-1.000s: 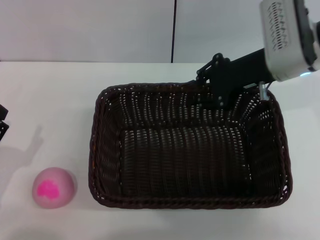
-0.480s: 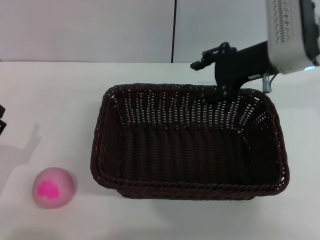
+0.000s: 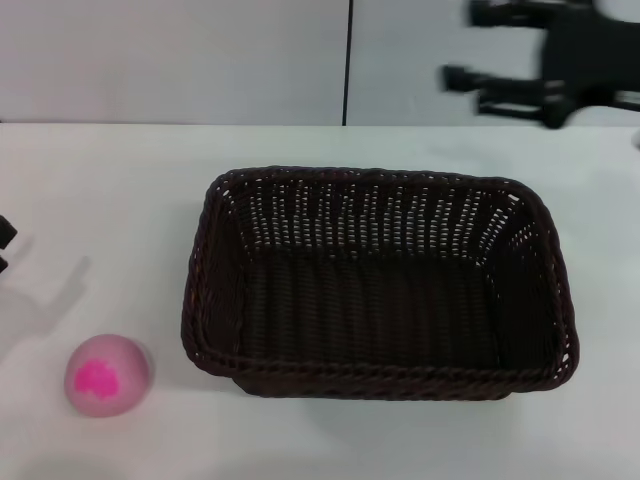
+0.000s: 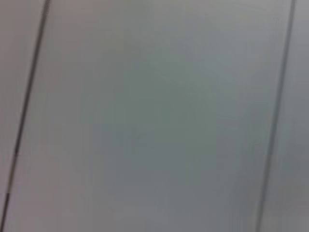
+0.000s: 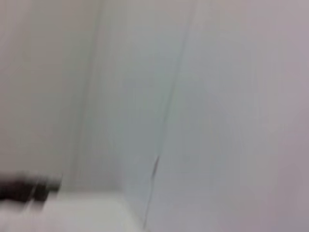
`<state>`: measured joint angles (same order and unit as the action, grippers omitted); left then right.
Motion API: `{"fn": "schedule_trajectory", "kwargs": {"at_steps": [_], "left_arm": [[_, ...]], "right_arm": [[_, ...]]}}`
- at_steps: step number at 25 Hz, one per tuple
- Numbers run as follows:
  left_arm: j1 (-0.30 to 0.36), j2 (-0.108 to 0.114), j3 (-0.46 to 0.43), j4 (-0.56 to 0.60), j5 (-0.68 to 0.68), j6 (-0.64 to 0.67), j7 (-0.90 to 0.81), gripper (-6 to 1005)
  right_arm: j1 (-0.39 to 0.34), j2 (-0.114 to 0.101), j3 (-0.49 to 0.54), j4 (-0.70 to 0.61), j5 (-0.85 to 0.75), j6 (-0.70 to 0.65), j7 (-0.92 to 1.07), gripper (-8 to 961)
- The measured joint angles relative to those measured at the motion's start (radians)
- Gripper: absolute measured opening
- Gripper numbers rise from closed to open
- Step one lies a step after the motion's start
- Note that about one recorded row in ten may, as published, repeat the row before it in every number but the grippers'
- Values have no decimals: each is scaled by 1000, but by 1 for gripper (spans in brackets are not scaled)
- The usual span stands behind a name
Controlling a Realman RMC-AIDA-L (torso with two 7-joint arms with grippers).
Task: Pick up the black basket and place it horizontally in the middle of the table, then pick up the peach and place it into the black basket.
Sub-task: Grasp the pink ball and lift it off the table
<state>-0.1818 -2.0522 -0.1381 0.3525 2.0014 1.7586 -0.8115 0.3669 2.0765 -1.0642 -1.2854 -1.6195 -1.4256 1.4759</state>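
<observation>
The black basket (image 3: 375, 372) rests flat on the white table (image 3: 100, 180), its long side running left to right, near the middle and empty. The peach (image 3: 106, 374) lies on the table at the front left, apart from the basket. My right gripper (image 3: 463, 46) is open and empty, raised above the table's far edge, behind the basket's back right corner. Only a small dark part of my left gripper (image 3: 5, 245) shows at the left edge, behind the peach. The left wrist view shows only grey wall; the right one also shows a dark object and white table at the bottom left.
A grey panelled wall with a dark vertical seam (image 3: 349, 60) stands behind the table. Bare table lies left of the basket around the peach.
My right gripper has let go of the basket's back rim and risen up and away to the right. The basket has settled flat. The peach has not moved.
</observation>
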Motion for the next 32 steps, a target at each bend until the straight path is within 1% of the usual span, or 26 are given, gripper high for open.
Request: {"fn": "schedule_trajectory", "kwargs": {"at_steps": [2, 4, 5, 6, 9, 10, 13, 16, 18, 20, 22, 26, 29, 32], "left_arm": [[-1, 2, 54, 87, 0, 14, -58, 737], [2, 3, 103, 151, 0, 25, -98, 736], [5, 3, 138, 189, 0, 30, -126, 735], [9, 3, 170, 218, 1, 32, -146, 734], [25, 4, 297, 314, 16, 36, -225, 732], [28, 4, 318, 328, 24, 38, -238, 731], [30, 0, 375, 371, 79, 49, -273, 729], [22, -4, 386, 378, 136, 55, -274, 726], [18, -4, 388, 379, 158, 56, -273, 725], [11, -5, 397, 382, 209, 57, -275, 723], [9, -5, 399, 382, 227, 52, -263, 722], [9, -11, 402, 341, 235, -11, -180, 718], [9, -12, 404, 310, 235, -45, -151, 716], [8, -11, 411, 302, 235, -73, -147, 714]], "right_arm": [[-73, 1, 18, 21, 124, 5, -11, 664], [-130, 1, 32, 65, 223, 6, -40, 664], [-184, 2, 44, 146, 332, 2, -95, 664], [-184, 2, 44, 146, 332, 2, -95, 664], [-245, 4, 55, 295, 490, -17, -201, 664], [-259, 4, 62, 342, 531, -27, -239, 664], [-269, 3, 111, 496, 611, -74, -317, 664], [-253, -1, 189, 647, 636, -137, -374, 664], [-244, -2, 230, 707, 635, -159, -397, 664], [-242, -2, 242, 729, 632, -165, -410, 664], [-243, -3, 243, 738, 632, -167, -414, 664], [-243, -4, 239, 751, 632, -169, -414, 664], [-242, -4, 234, 753, 632, -170, -415, 664], [-241, -3, 234, 758, 632, -171, -415, 664]]}}
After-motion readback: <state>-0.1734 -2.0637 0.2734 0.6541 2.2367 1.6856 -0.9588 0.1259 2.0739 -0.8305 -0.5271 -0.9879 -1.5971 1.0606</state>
